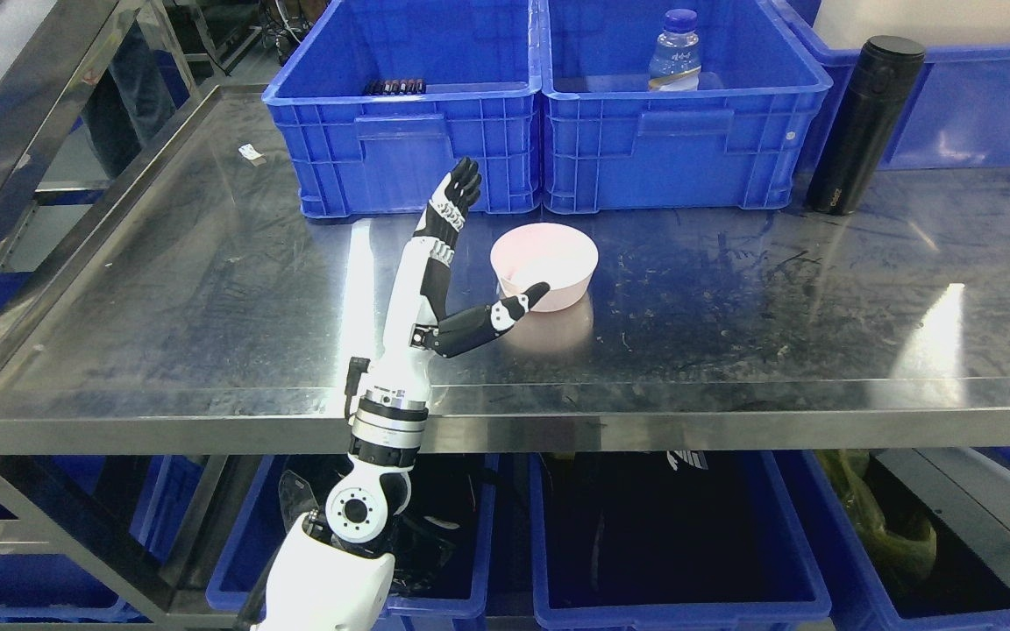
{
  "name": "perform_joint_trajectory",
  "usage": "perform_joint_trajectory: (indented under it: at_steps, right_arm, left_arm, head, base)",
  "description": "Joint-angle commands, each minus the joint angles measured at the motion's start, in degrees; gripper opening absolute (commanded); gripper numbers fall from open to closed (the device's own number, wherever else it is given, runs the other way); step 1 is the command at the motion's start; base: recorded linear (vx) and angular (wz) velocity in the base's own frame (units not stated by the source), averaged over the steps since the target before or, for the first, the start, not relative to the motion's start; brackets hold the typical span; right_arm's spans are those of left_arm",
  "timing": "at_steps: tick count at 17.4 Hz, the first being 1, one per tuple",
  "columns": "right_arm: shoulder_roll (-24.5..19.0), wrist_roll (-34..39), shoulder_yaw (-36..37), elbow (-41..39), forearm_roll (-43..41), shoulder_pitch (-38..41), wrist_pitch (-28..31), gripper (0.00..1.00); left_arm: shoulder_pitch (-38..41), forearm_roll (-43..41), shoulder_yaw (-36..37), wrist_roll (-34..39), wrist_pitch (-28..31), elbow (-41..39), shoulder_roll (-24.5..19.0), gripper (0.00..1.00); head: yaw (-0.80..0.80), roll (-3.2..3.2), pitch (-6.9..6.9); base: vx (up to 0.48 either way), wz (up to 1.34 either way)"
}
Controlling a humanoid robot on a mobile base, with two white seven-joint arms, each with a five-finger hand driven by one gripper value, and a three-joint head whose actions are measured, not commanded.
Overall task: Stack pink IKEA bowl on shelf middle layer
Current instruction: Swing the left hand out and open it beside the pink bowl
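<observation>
The left robot hand (pixel 448 254) was up over the steel shelf (pixel 207 298), reaching in from the front edge, and it was spread wide. The four fingers (pixel 461 184) pointed straight toward the back of the shelf, held together and extended, while the thumb (pixel 518 305) swung out sideways to the right. That thumb tip sat right at the near left rim of the pink bowl (pixel 549 258), looking as if it touched it, though contact could not be confirmed from this angle. Nothing was gripped; the palm stayed clear of the bowl.

The bowl itself stood upright on the shelf surface, roughly mid-depth and a little left of the shelf's middle, pale pink, round, apparently empty, with a soft reflection under it on the metal. Behind it along the back edge sat two blue crates (pixel 549 114), side by side, one holding a plastic bottle (pixel 675 53). A black flask (pixel 860 127) stood upright toward the back right. The right arm was out of the picture.
</observation>
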State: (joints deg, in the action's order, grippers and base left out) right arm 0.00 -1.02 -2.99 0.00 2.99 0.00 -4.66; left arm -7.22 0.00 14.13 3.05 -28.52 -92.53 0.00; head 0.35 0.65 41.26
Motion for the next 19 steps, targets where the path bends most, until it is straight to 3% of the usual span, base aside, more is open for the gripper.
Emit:
perform_joint_trajectory:
  at_steps: [1,2,3,5,7,9,11,12,15,19]
  right_arm:
    - [1.0,-0.04,0.0,-1.0,0.0,0.26,0.0,1.0]
    - [1.0,-0.04,0.0,-1.0,0.0,0.26,0.0,1.0]
    - [1.0,-0.04,0.0,-1.0,0.0,0.26,0.0,1.0]
    - [1.0,-0.04,0.0,-1.0,0.0,0.18,0.0,1.0]
    - [1.0,-0.04,0.0,-1.0,0.0,0.26,0.0,1.0]
    - [1.0,-0.04,0.0,-1.0,0.0,0.26,0.0,1.0]
    - [1.0,-0.04,0.0,-1.0,0.0,0.17,0.0,1.0]
    - [1.0,-0.04,0.0,-1.0,0.0,0.26,0.0,1.0]
    - [1.0,-0.04,0.0,-1.0,0.0,0.18,0.0,1.0]
    - [1.0,-0.04,0.0,-1.0,0.0,0.26,0.0,1.0]
  left_arm:
    - [-1.29,-0.44,-4.81,-2.06,0.13,-0.02,-1.0,1.0]
    - [-2.87,-0.53,-4.9,-4.0,0.13,-0.02,-1.0,1.0]
    - [-5.32,-0.79,-4.9,-5.84,0.13,-0.02,-4.36,1.0]
    - [-11.81,-3.41,-4.9,-8.31,1.27,0.07,-16.19,1.0]
    - [-16.22,-8.58,-4.99,-13.12,5.03,0.16,-24.05,1.0]
    - [-19.04,-17.09,-5.42,-23.29,7.25,0.16,-28.72,1.0]
    - [-21.94,-22.84,-5.51,-42.43,7.08,0.07,-32.42,1.0]
    - [-23.43,-22.94,-5.51,-44.51,7.08,0.16,-33.39,1.0]
    - [-23.27,-23.11,-5.43,-45.05,7.25,0.51,-30.43,1.0]
    - [-24.76,-25.04,-3.24,-59.44,7.16,3.48,-22.17,0.97]
  head:
    - [0.0,0.0,0.0]
    - [0.0,0.0,0.0]
    - [0.0,0.0,0.0]
    - [0.0,0.0,0.0]
    - [0.0,0.0,0.0]
    - [0.0,0.0,0.0]
    - [0.0,0.0,0.0]
    - [0.0,0.0,0.0]
    - [0.0,0.0,0.0]
    - [0.0,0.0,0.0]
  base:
    - [0.0,0.0]
    - [0.0,0.0]
    - [0.0,0.0]
    - [0.0,0.0]
    - [0.0,0.0]
    - [0.0,0.0]
    - [0.0,0.0]
    - [0.0,0.0]
    - [0.0,0.0]
    - [0.0,0.0]
